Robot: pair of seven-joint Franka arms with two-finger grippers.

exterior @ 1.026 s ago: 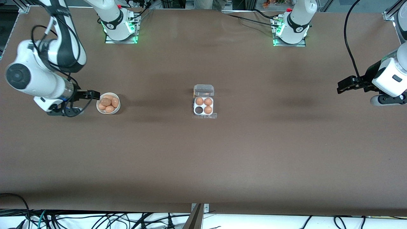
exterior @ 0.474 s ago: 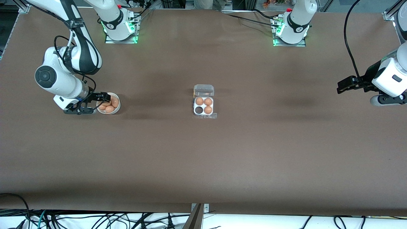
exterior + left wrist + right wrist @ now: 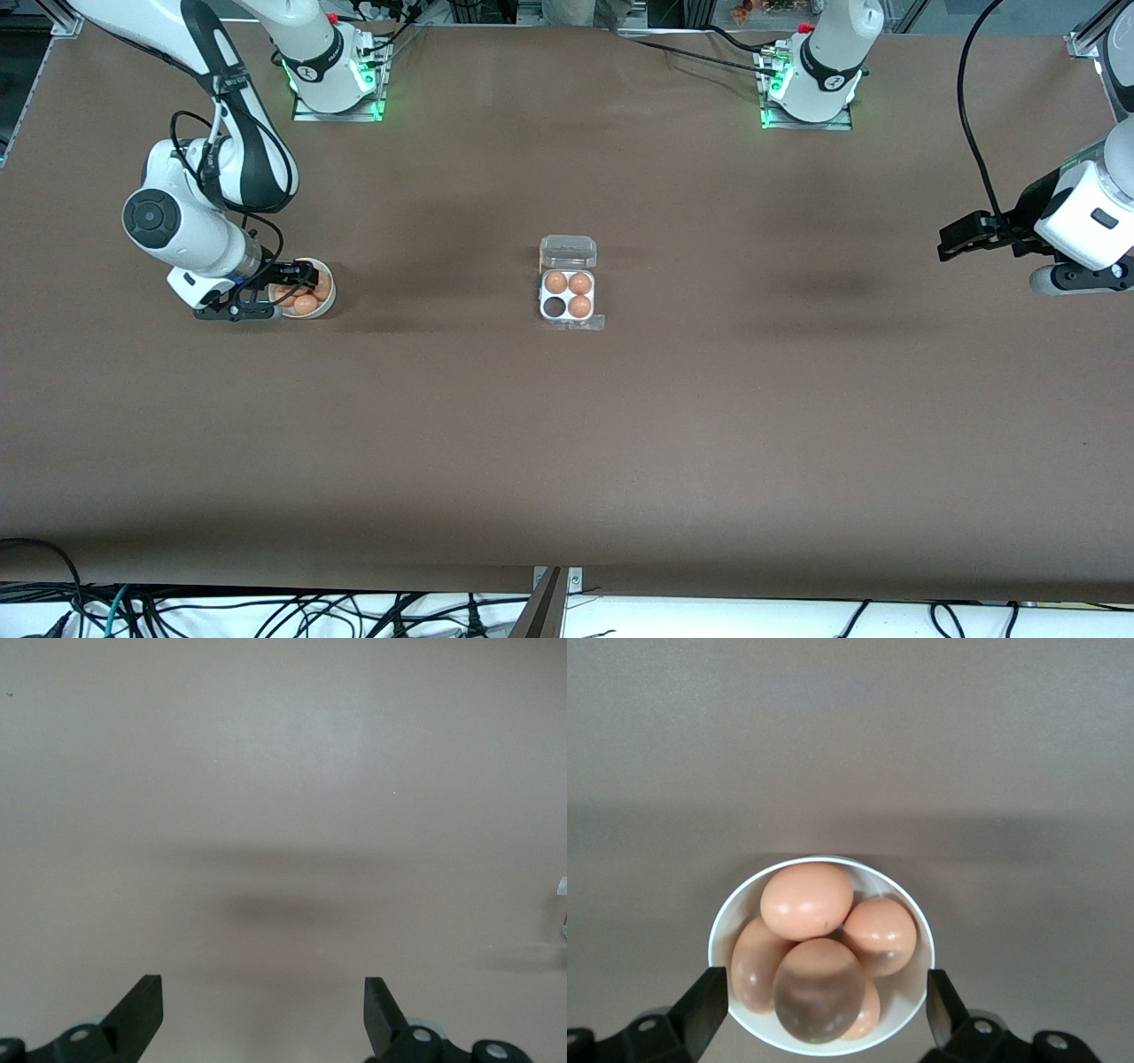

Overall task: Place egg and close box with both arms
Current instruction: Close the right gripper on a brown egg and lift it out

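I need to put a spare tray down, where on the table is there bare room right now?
Bare table runs wide between the box and the front camera's edge, also between the box and the open left gripper, which waits. It is crowded only at the bowl of eggs, where the open right gripper sits over it.

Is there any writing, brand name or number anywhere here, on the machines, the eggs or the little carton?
No text can be read.
Right arm base: a small round black mark, too small to read.
Left arm base: the same kind of mark, unreadable.
Eggs, bowl and box: no printing shows.
Right pincer and left pincer: plain black.
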